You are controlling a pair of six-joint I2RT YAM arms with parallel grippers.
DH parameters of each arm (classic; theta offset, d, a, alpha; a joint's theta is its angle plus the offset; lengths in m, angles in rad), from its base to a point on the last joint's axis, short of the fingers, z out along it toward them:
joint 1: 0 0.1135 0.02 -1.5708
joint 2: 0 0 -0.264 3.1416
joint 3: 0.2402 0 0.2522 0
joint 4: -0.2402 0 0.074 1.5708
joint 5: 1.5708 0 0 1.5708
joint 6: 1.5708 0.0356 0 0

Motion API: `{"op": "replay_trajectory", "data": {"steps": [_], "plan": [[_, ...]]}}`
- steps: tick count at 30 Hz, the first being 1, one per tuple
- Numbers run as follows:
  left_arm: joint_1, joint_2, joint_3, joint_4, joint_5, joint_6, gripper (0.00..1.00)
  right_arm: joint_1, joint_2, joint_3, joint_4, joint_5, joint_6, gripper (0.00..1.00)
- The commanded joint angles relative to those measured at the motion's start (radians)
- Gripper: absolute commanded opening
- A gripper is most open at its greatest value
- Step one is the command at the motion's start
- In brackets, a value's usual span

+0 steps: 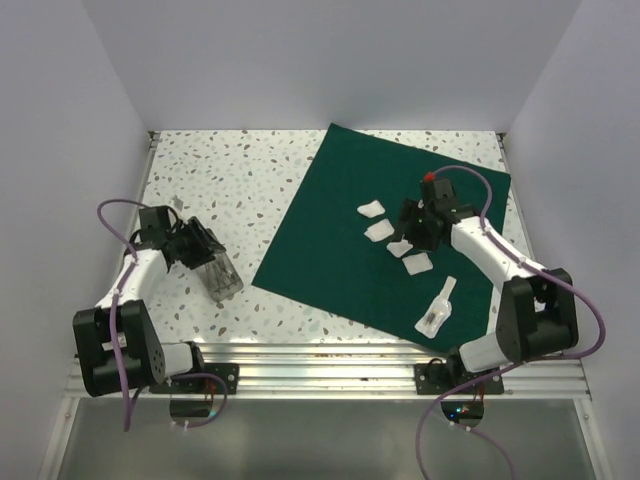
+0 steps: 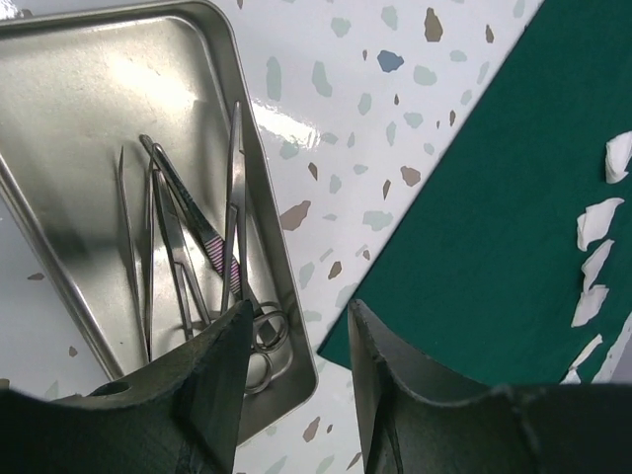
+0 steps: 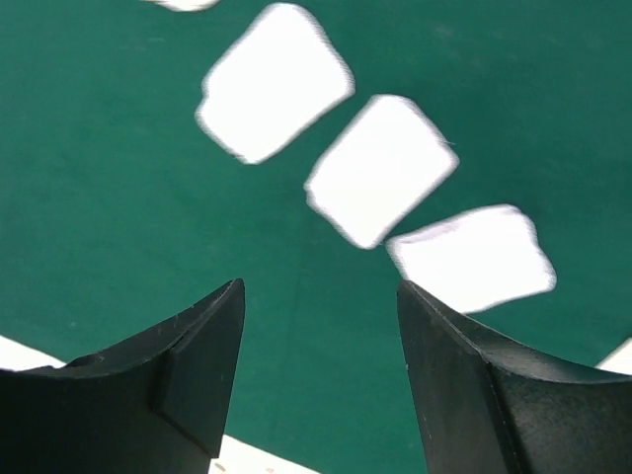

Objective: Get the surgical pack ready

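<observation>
The dark green drape lies flat on the right half of the table. Several white gauze pads sit in a row on it. The small steel tray rests on the bare table left of the drape, with scissors, forceps and other instruments inside. My left gripper is open over the tray's near corner, beside the drape's corner, and holds nothing. My right gripper hangs open above the drape, three gauze pads just ahead of its fingertips.
A white sealed packet lies on the drape's near right part. Speckled tabletop shows left of the drape. White walls close in the table on three sides. A metal rail runs along the near edge.
</observation>
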Motion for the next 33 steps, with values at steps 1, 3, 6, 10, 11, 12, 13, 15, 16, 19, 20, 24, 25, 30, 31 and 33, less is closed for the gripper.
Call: {"op": "replay_trajectory", "data": {"steps": [1, 3, 6, 10, 11, 12, 13, 15, 16, 19, 20, 24, 25, 30, 31, 33], "plan": [[0.008, 0.02, -0.028, 0.087, 0.056, -0.007, 0.47, -0.089, -0.044, -0.035, 0.023, -0.063, 0.014, 0.65], [0.007, 0.04, -0.042, 0.122, 0.074, -0.016, 0.45, -0.146, -0.047, -0.058, 0.032, -0.072, 0.002, 0.63], [0.008, 0.074, -0.04, 0.147, 0.097, -0.016, 0.4, -0.215, -0.056, -0.089, 0.046, -0.101, -0.012, 0.59], [-0.001, 0.074, -0.046, 0.181, 0.17, -0.022, 0.37, -0.261, -0.061, -0.129, 0.069, -0.12, -0.021, 0.56], [-0.009, 0.058, -0.052, 0.208, 0.18, -0.03, 0.37, -0.261, -0.059, -0.148, 0.084, -0.135, -0.024, 0.55], [-0.034, 0.051, -0.055, 0.216, 0.184, -0.046, 0.37, -0.292, -0.059, -0.156, 0.092, -0.138, -0.026, 0.54], [-0.053, 0.045, -0.054, 0.224, 0.183, -0.057, 0.38, -0.297, -0.053, -0.162, 0.097, -0.139, -0.029, 0.53], [-0.116, 0.034, -0.048, 0.248, 0.185, -0.083, 0.38, -0.311, -0.036, -0.172, 0.109, -0.14, -0.041, 0.52], [-0.137, 0.035, -0.042, 0.251, 0.185, -0.088, 0.38, -0.317, -0.032, -0.172, 0.112, -0.138, -0.044, 0.51], [-0.2, 0.04, -0.022, 0.26, 0.178, -0.103, 0.38, -0.34, -0.033, -0.195, 0.133, -0.184, -0.024, 0.47], [-0.209, 0.04, -0.022, 0.274, 0.18, -0.108, 0.38, -0.343, -0.038, -0.213, 0.144, -0.19, -0.002, 0.46], [-0.24, 0.048, -0.014, 0.288, 0.195, -0.11, 0.38, -0.343, -0.064, -0.262, 0.175, -0.196, 0.064, 0.43], [-0.24, 0.051, -0.011, 0.288, 0.204, -0.106, 0.38, -0.343, -0.068, -0.271, 0.181, -0.18, 0.075, 0.42], [-0.243, 0.066, -0.005, 0.288, 0.223, -0.094, 0.38, -0.343, -0.071, -0.316, 0.184, -0.164, 0.109, 0.39], [-0.245, 0.068, -0.005, 0.288, 0.229, -0.09, 0.38, -0.343, -0.079, -0.323, 0.184, -0.158, 0.111, 0.39], [-0.245, 0.071, -0.005, 0.285, 0.229, -0.082, 0.38, -0.343, -0.102, -0.34, 0.184, -0.144, 0.111, 0.39]]}}
